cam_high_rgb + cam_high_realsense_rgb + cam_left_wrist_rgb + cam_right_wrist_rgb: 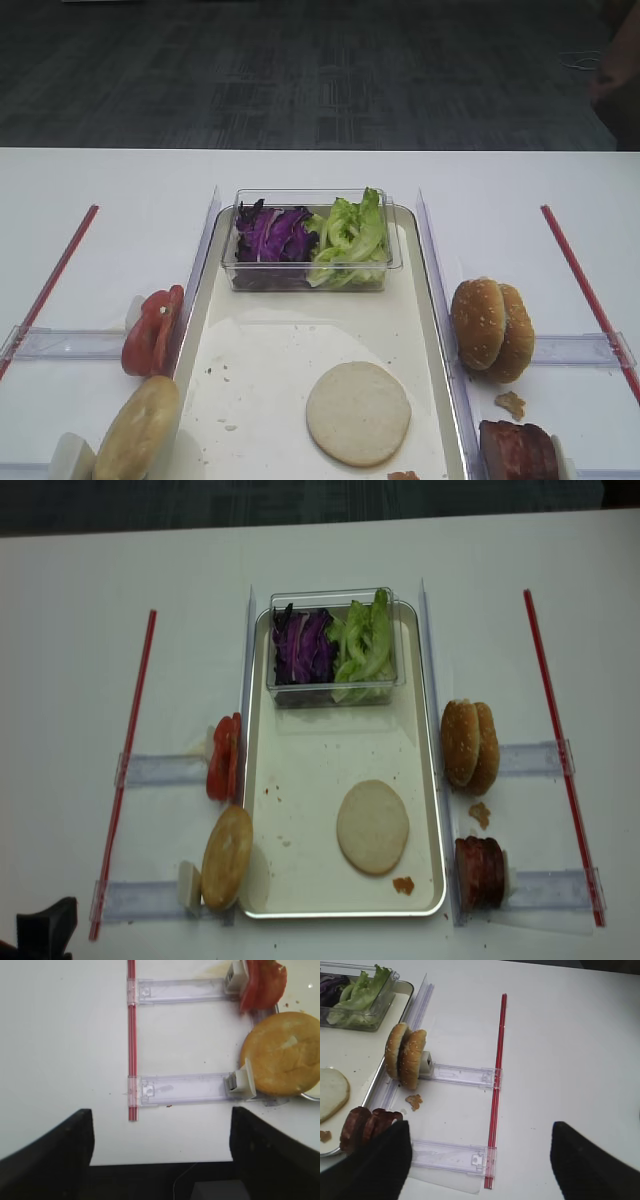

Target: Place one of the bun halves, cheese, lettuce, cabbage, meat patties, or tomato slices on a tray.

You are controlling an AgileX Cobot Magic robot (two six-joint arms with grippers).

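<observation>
- tray (pixel 300 880) sits mid-table, long axis running away from the robot; cream surface scuffed, crumbs scattered on it
- one of the bun halves (pixel 373 827) lies flat on the tray, pale cut face up, toward the near right part; apart from the rim; a small brown scrap (pixel 404 885) lies just beside it, nearer the front edge
- clear tub (pixel 330 685) at the tray's far end; cabbage (pixel 302 646) in its left half, lettuce (pixel 365 645) in its right half, the two touching
- tomato slices (pixel 223 757) stand on edge just outside the left rim; a browned bun half (pixel 227 857) leans near them toward the front
- sesame buns (pixel 470 746) stand on edge just outside the right rim; meat patties (pixel 480 872) stand on edge nearer the front
- left gripper (pixel 160 1160): released, jaws spread wide, nothing between them; hangs over bare table left of the tray
- right gripper (pixel 480 1160): jaws spread, nothing held; over bare table right of the tray
</observation>
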